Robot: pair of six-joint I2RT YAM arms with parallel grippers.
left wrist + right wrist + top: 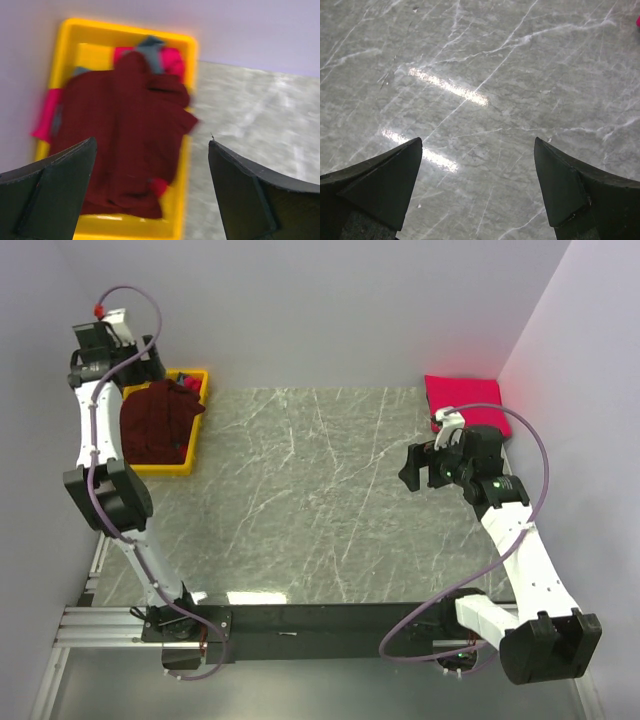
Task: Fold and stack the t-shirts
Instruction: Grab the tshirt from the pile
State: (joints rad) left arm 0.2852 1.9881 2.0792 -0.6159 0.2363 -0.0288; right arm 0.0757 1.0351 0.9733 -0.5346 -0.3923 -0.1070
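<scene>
Left gripper [151, 142] hangs wide open above the maroon t-shirt [125, 115] heaped in the yellow bin [125, 27], right gripper [477, 140] spread empty over the marble table [480, 60], a pink-red t-shirt [462, 400] folded at the far right corner.

Marble table [320, 500]: the middle lies open between the yellow bin [165, 469], far left against the left wall [35, 490], and the folded pink shirt [465, 400], far right. A maroon shirt [125, 140] heaps above the bin's rim under the wide-spread left gripper [152, 142]. The right gripper [477, 140], also spread, hangs over bare marble.
</scene>
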